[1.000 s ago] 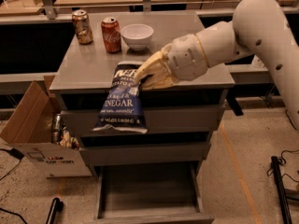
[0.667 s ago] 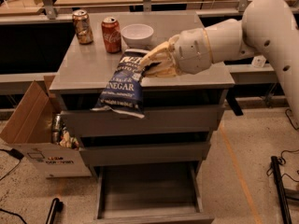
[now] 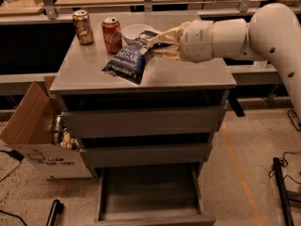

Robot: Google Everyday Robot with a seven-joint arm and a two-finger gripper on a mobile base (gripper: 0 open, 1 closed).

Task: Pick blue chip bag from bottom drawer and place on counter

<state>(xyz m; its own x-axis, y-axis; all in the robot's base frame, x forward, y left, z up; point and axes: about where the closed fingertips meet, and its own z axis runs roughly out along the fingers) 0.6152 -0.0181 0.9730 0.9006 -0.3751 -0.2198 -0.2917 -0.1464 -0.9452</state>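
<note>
The blue chip bag (image 3: 128, 59), dark navy with white lettering, lies tilted on the grey counter (image 3: 188, 72), its lower end resting on the surface. My gripper (image 3: 157, 42) comes in from the right, shut on the bag's upper right end, well above the counter. The bottom drawer (image 3: 150, 197) stands pulled out below, a flat grey tray with nothing in it.
A brown can (image 3: 83, 26), a red soda can (image 3: 112, 34) and a white bowl (image 3: 136, 32) stand at the counter's back left, close behind the bag. An open cardboard box (image 3: 42, 135) with cans sits on the floor at the left. Two taller drawers are slightly open.
My gripper has carried the bag up and back from over the counter's front edge onto the counter top. The bag now rests on the surface instead of hanging down.
</note>
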